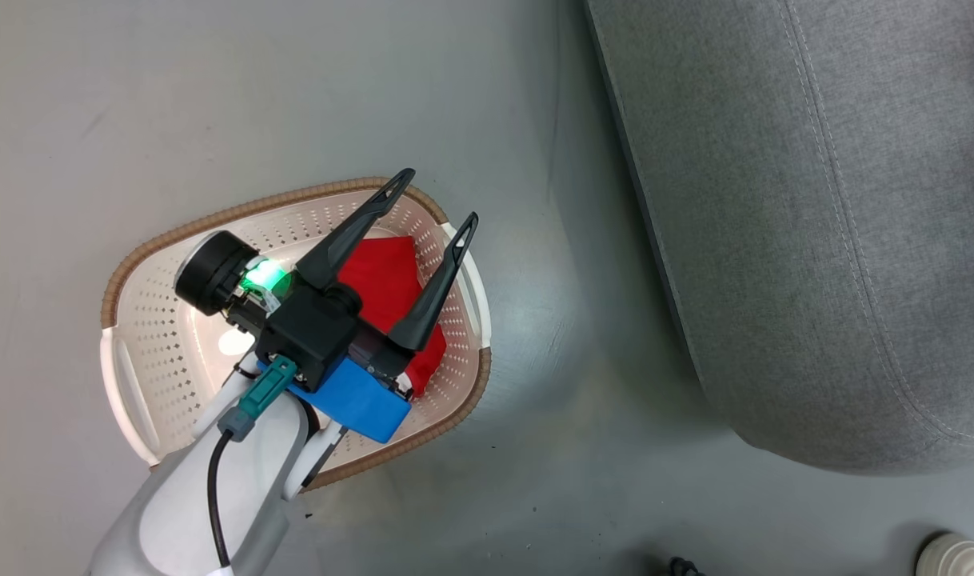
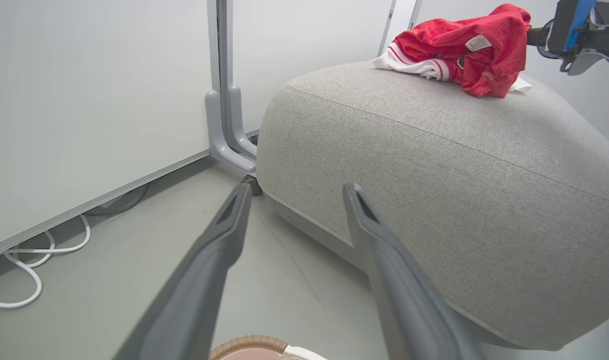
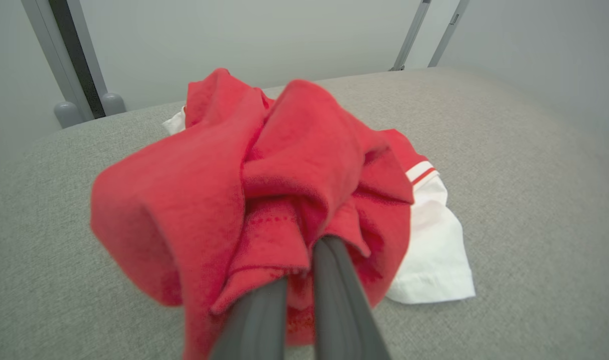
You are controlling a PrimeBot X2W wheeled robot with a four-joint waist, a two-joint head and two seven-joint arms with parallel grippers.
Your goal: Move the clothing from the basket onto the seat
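Left gripper (image 1: 440, 194): fingers spread wide and holding nothing. In the head view it hangs over the basket (image 1: 295, 196) with its tips pointing to 1 o'clock.
Red garment (image 1: 383, 280): lies inside the basket, in its 3 o'clock half. It shows between and under the left gripper's two fingers; from above I cannot tell whether they touch it.
Right gripper (image 3: 304, 265): fingers pressed together, pinching a fold of the striped garment (image 3: 264, 165).
Striped garment: bunched on top of the seat (image 3: 509, 150). From the pinch it piles up toward 12 o'clock, and its white panel with red stripes spreads flat at 3 o'clock. In the left wrist view it sits at 1 o'clock, well apart from the left gripper's fingers (image 2: 379, 240).
Basket: stands on the grey floor (image 1: 215, 96), at 9 o'clock from the seat and apart from it.
Seat: the head view shows it at 2 o'clock from the left gripper.
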